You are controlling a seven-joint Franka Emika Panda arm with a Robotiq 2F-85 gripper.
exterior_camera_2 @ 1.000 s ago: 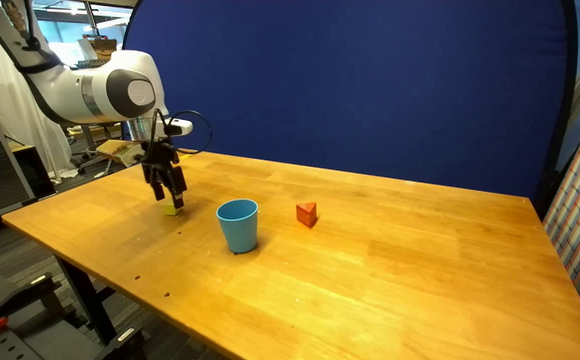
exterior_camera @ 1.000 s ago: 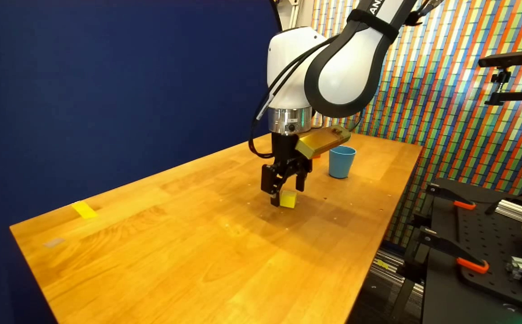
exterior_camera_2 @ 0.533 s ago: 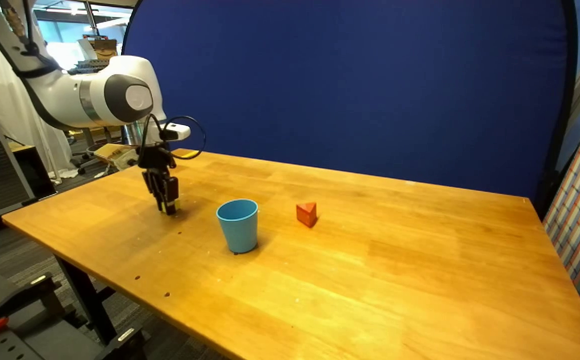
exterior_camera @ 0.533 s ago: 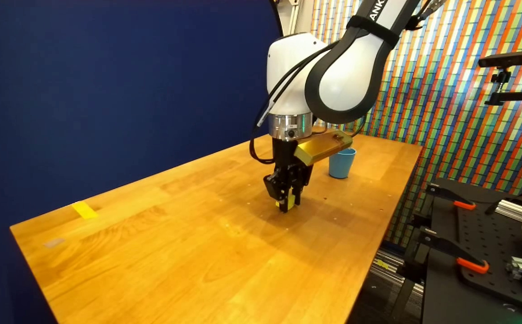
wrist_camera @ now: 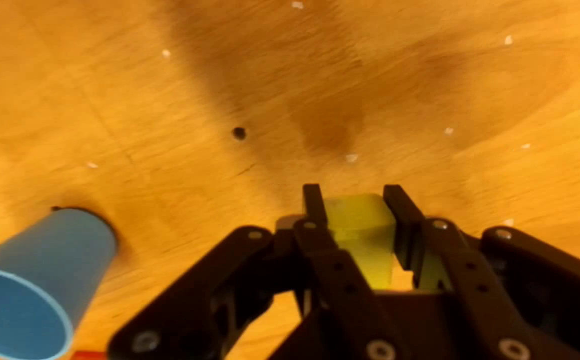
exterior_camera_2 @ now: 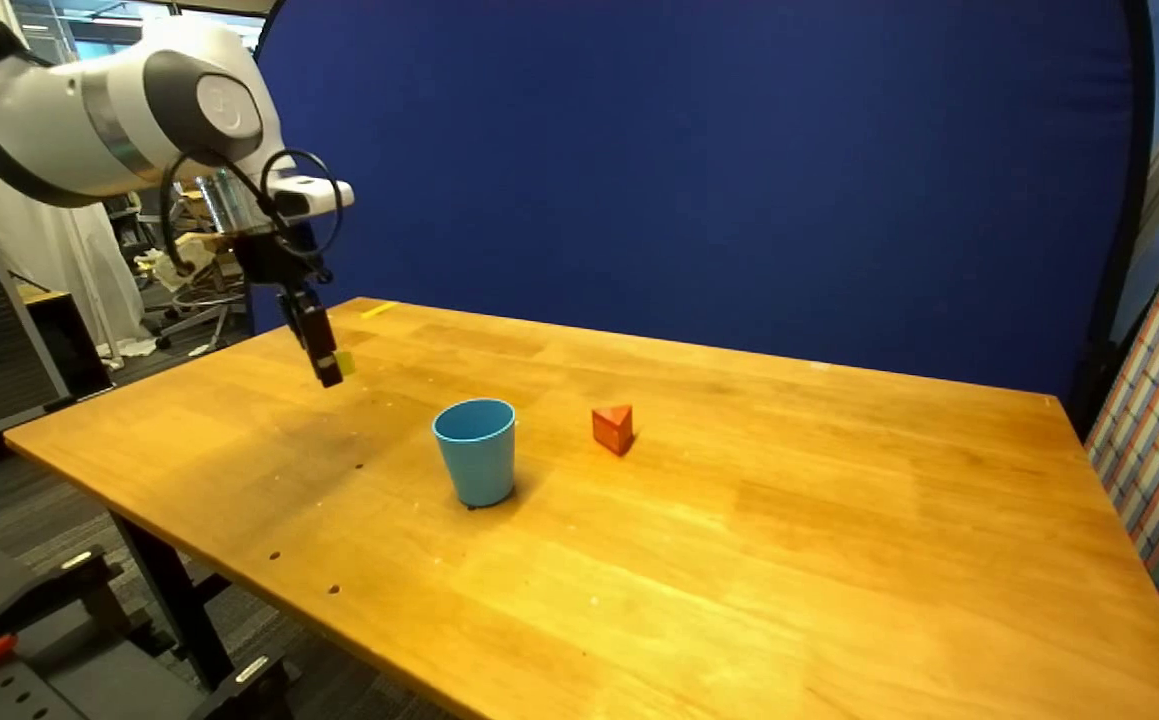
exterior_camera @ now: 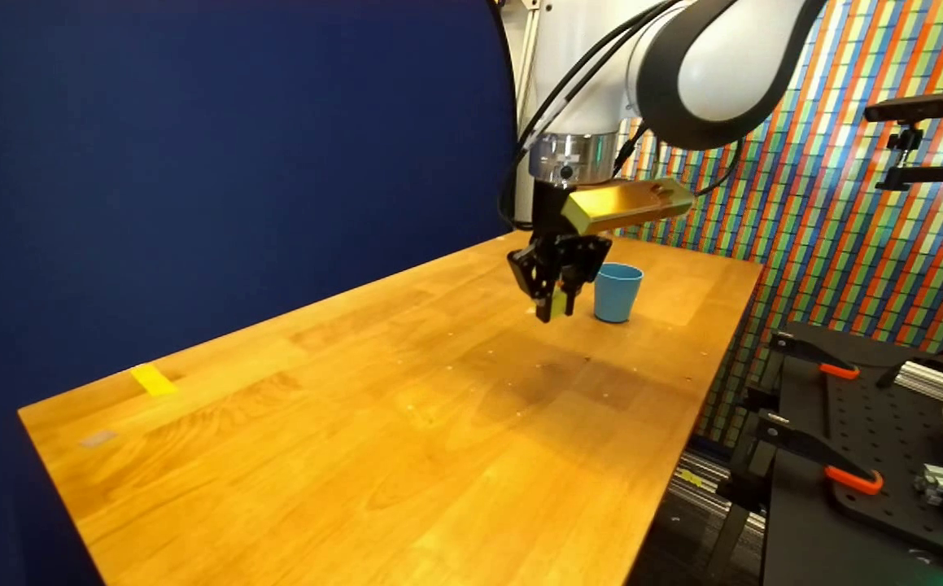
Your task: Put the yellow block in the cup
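Note:
My gripper [exterior_camera: 557,312] hangs above the wooden table, shut on the yellow block [exterior_camera: 559,304]. In the wrist view the block [wrist_camera: 360,215] sits between the two dark fingertips, its sides partly covered by them. Past the finger, a piece of the block [exterior_camera_2: 344,363] also peeks out in an exterior view. The light-blue cup [exterior_camera_2: 481,470] stands upright on the table, its mouth facing up. At the lower left of the wrist view, the cup [wrist_camera: 64,255] shows its rim and part of its inside; it is apart from the gripper.
A small red-orange block [exterior_camera_2: 612,428] lies on the table near the cup. A flat yellow strip [exterior_camera: 153,379] is stuck close to a table edge. Black clamps [exterior_camera: 817,460] with orange ends sit on a dark side bench beside the table.
The jaws closed around the yellow block, which stood on the table a second ago. Since then gripper and block have risen off the tabletop. The cup and red-orange block stayed put.

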